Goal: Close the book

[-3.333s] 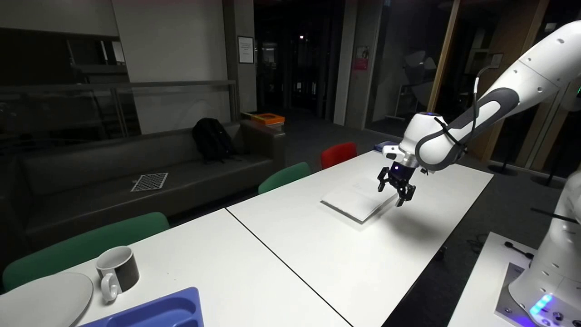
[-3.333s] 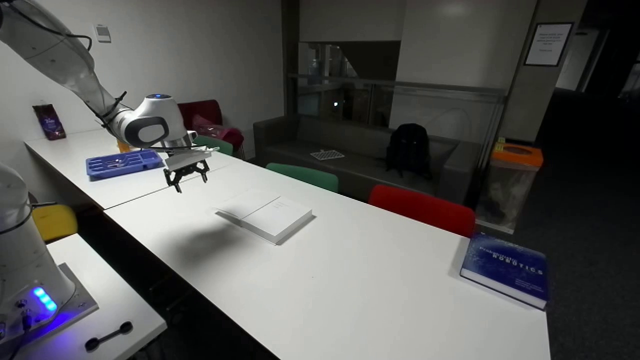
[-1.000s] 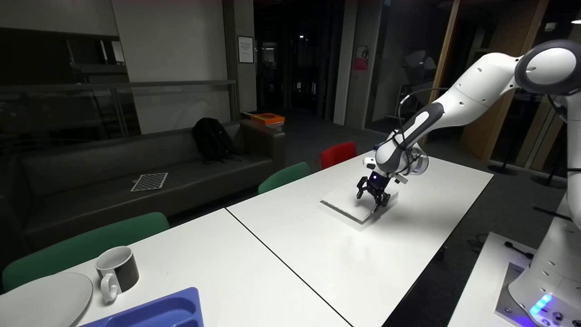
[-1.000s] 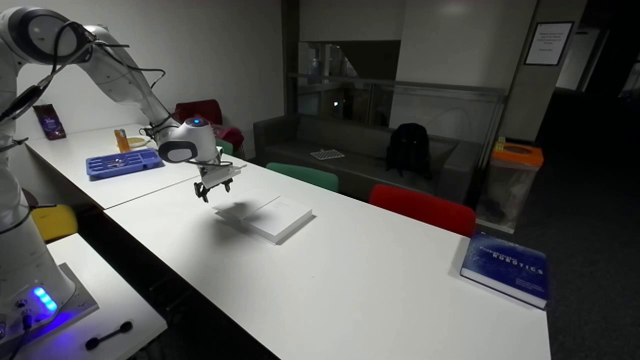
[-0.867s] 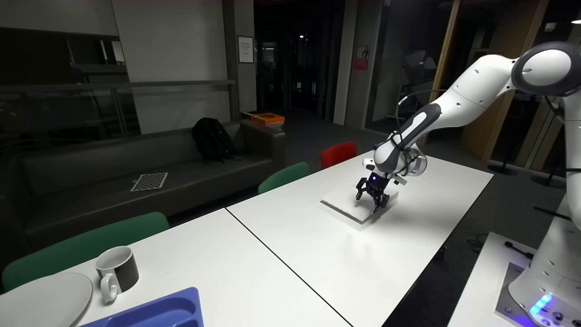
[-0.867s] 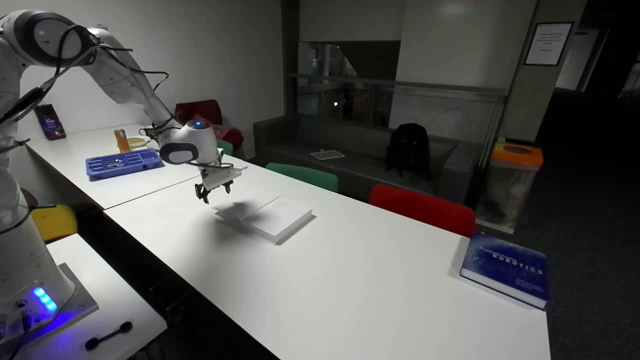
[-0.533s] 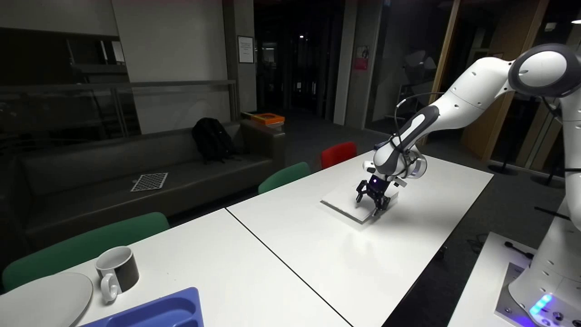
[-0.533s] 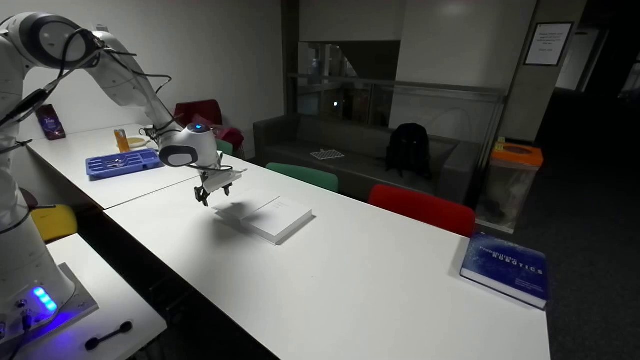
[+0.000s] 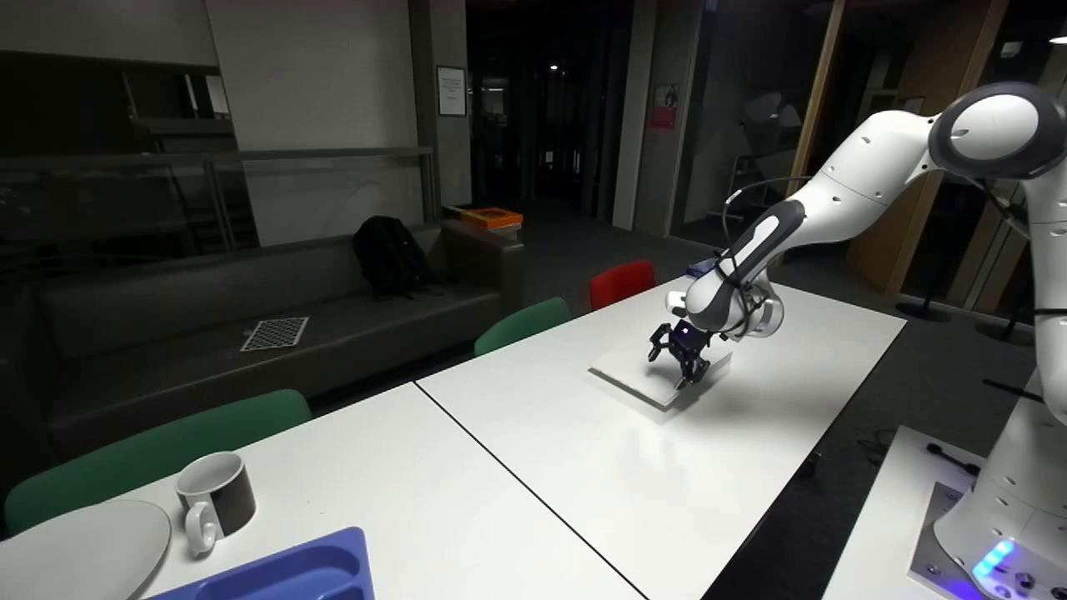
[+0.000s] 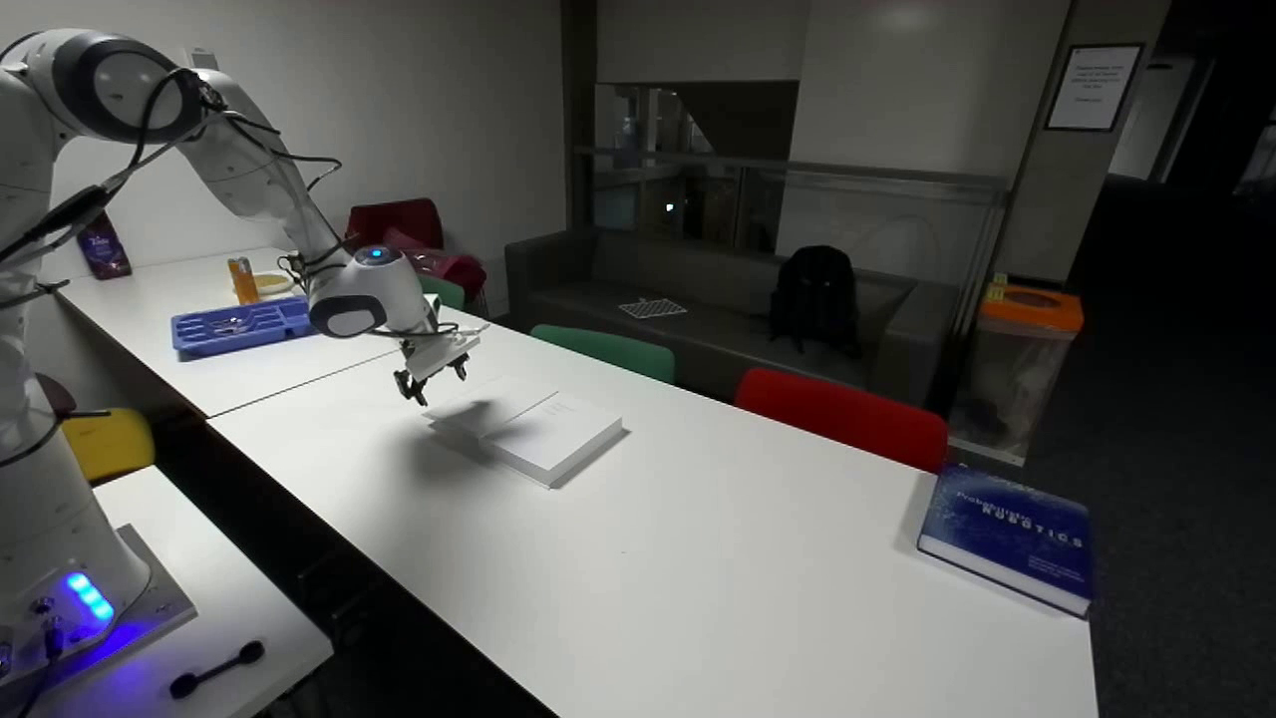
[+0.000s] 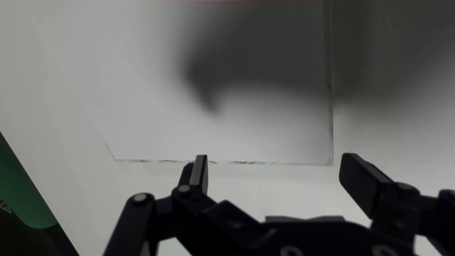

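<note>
A: Where was the book?

B: The white book (image 10: 533,431) lay open, pages up, on the white table (image 10: 748,578): a thin half on one side of the gutter, a thick block of pages on the other. A few lines of print showed on the thick side, too small to read.

A: And the claw?

B: The black claw (image 11: 276,155) hung tilted, low over the thin half, its shadow across the pages. Its two fingers (image 11: 362,186) were spread wide with nothing between them. In the wrist view one tip overlapped the thin half's outer edge and the other stood just past its corner; no contact showed.

A: Which step was that?

B: In my judgement, the approach; the turning had not yet begun. The next move called for getting a fingertip under that outer edge, lifting, and sweeping the thin half across the gutter onto the thick one.

A: What lay farther out?

B: Well apart at one end, a blue hardback (image 10: 1007,538) titled Probabilistic Robotics. The opposite way sat a blue cutlery tray (image 10: 239,342). A red chair (image 10: 842,417) and a green chair (image 10: 603,351) stood along the far side.
</note>
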{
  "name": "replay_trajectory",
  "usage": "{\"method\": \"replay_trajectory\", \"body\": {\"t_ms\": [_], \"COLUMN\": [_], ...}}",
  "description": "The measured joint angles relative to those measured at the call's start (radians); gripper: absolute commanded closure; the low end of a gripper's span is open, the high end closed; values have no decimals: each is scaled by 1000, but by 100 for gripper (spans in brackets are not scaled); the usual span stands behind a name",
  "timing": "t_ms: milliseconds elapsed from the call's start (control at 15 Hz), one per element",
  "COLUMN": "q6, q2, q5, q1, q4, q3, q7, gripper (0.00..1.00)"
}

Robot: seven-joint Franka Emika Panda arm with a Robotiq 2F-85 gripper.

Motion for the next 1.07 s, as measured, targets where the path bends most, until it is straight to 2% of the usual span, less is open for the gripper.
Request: {"method": "replay_trajectory", "body": {"t_ms": [1067], "q6": [29], "q2": [9], "q5": [-1], "q1": [-22], "q4": [7], "q3": [29], "q7": [14], "gripper": [0]}}
